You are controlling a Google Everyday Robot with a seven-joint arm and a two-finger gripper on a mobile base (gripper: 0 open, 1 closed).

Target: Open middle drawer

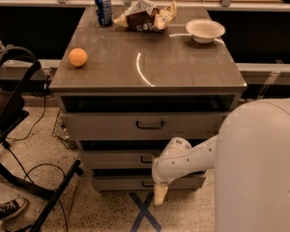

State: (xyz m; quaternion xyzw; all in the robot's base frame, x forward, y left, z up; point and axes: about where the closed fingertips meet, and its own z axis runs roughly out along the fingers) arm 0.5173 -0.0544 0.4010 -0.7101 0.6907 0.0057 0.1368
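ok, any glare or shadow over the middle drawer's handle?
Camera view: warm, dim light; glare arcs only on the cabinet top, none on the middle drawer; a dark shadow gap sits above its front; the gripper hangs low before the lowest drawer.

— Which one is the middle drawer (113,159)?
— The second of three: a wide, low front of grey metal, level, with a dark gap above it.
— Is it open?
— It looks pushed in. Its small dark handle (146,159) sits at the centre, partly hidden by the white arm (193,161), which also covers the right part of the front.
— And the gripper (159,195)?
— Lower, before the lowest drawer (116,182), pointing down, apart from the handle.
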